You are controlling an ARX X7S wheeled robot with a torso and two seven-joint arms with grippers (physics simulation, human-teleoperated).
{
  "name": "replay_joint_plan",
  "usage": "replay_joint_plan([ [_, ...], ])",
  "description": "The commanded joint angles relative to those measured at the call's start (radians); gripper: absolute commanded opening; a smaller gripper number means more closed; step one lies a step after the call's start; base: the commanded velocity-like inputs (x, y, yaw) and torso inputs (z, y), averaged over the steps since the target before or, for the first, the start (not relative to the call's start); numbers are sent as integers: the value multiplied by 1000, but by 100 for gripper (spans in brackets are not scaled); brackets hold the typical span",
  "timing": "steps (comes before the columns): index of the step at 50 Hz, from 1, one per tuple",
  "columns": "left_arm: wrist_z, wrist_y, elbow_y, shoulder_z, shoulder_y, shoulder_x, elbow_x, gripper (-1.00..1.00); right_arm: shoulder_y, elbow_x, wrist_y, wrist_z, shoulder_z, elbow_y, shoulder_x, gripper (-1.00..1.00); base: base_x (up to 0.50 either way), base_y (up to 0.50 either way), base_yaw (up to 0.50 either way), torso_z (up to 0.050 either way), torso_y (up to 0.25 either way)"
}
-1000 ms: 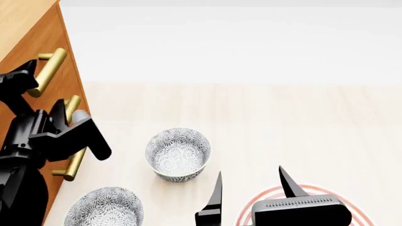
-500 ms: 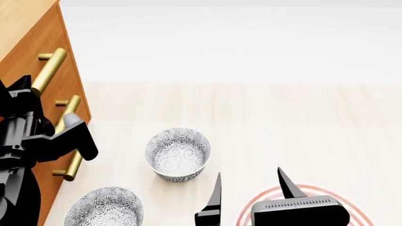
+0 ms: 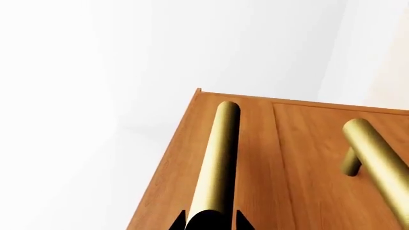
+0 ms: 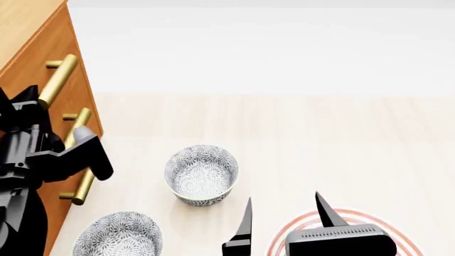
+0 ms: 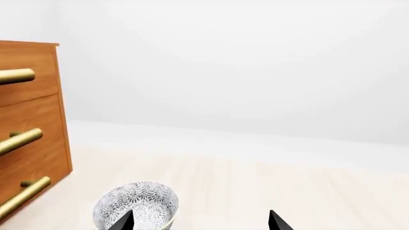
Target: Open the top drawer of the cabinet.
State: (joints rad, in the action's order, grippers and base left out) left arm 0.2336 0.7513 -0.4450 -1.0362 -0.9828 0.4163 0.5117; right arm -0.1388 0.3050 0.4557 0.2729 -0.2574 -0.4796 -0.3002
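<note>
At the cabinet, left gripper straddles the top drawer handle, grip unclear; pull straight outward; right gripper open, empty.

I see the cabinet as orange-brown wood with fine grain and a smooth satin face. Its top drawer carries a brass-looking handle, smooth with a soft metallic sheen. My grippers, left and right, look like matt black plastic. The bowl looks glazed, patterned grey ceramic. The floor is pale matt wood.
</note>
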Motion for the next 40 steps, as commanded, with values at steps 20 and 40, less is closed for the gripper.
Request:
replay_joint_plan([
  [20, -93, 70, 133, -105, -7, -96, 134, -100, 3, 12, -5, 9, 0, -1, -14, 100, 0, 0, 0, 0, 1],
  [40, -102, 81, 160, -131, 9, -107, 153, -100, 6, 22, -16, 11, -1, 10, -18, 100, 0, 0, 0, 0, 2],
])
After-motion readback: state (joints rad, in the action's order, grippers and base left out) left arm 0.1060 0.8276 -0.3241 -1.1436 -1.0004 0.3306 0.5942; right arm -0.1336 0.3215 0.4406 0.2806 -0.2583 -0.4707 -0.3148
